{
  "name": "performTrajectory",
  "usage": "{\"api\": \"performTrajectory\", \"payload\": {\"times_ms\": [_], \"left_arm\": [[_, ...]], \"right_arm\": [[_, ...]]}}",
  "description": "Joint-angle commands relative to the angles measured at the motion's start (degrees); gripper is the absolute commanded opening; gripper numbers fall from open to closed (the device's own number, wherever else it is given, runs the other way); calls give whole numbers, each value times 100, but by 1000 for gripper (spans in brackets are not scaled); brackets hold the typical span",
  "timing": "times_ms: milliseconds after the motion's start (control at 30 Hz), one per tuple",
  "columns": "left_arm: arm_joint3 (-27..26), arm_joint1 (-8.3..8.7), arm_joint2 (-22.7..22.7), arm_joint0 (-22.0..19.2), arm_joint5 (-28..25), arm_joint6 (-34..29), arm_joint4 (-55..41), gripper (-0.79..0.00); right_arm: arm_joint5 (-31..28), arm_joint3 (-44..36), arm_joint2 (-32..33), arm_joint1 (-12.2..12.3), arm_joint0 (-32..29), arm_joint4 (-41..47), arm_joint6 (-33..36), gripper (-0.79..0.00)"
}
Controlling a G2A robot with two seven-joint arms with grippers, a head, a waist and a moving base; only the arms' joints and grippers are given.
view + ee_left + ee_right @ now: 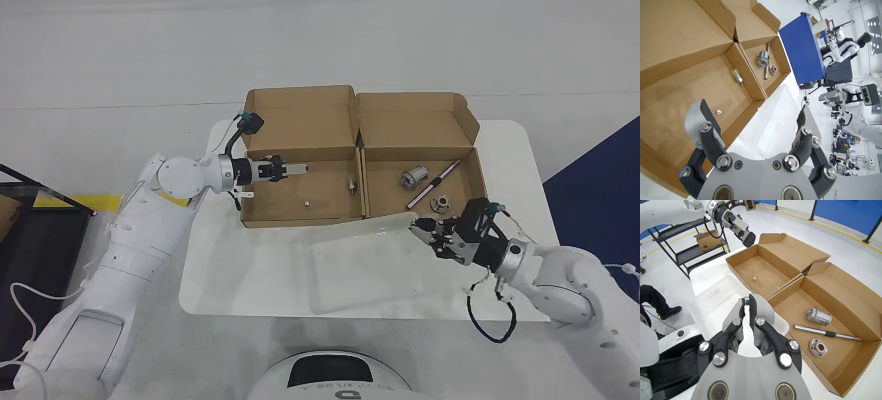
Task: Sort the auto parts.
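Auto parts (819,317) sit in 2 boxes (300,120); left end effector (753,109) gapes empty above one. Right end effector (747,301) pinches a small part (745,298).

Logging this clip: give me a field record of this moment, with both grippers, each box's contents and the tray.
Left gripper: open, above the left brown cardboard box
Right gripper: shut on a small silver metal part, over the clear plastic tray
Left box contents: small silver bolt; short stepped metal cylinder
Right box: right brown cardboard box, holding ribbed metal housing, long steel rod with black sleeve, round metal flange
Tray position: on the white table, in front of both boxes
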Motion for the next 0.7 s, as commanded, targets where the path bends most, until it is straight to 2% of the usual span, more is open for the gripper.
{"api": "performTrajectory", "payload": {"times_ms": [0, 233, 333, 433, 500, 533, 667], "left_arm": [[-4, 0, -3, 2, 0, -1, 0, 0], [-4, 0, -3, 2, 0, -1, 0, 0], [-4, 0, -3, 2, 0, -1, 0, 0], [-4, 0, -3, 2, 0, -1, 0, 0], [-4, 0, -3, 2, 0, -1, 0, 0], [-4, 0, -3, 2, 0, -1, 0, 0], [-4, 0, -3, 2, 0, -1, 0, 0]], "right_arm": [[17, -2, -6, 0, 4, -3, 5, -785], [-16, -21, -23, -4, 10, 40, -31, -785], [-424, 322, -47, -41, 283, 436, -575, -785], [-1343, 732, -210, -87, 698, 1059, -1242, -785], [-2000, 1132, -465, -119, 1069, 1591, -1435, -785], [-2121, 1286, -682, -140, 1271, 1954, -1488, -785], [-2121, 1567, -1903, -218, 2199, 3611, -1096, -785]]}}
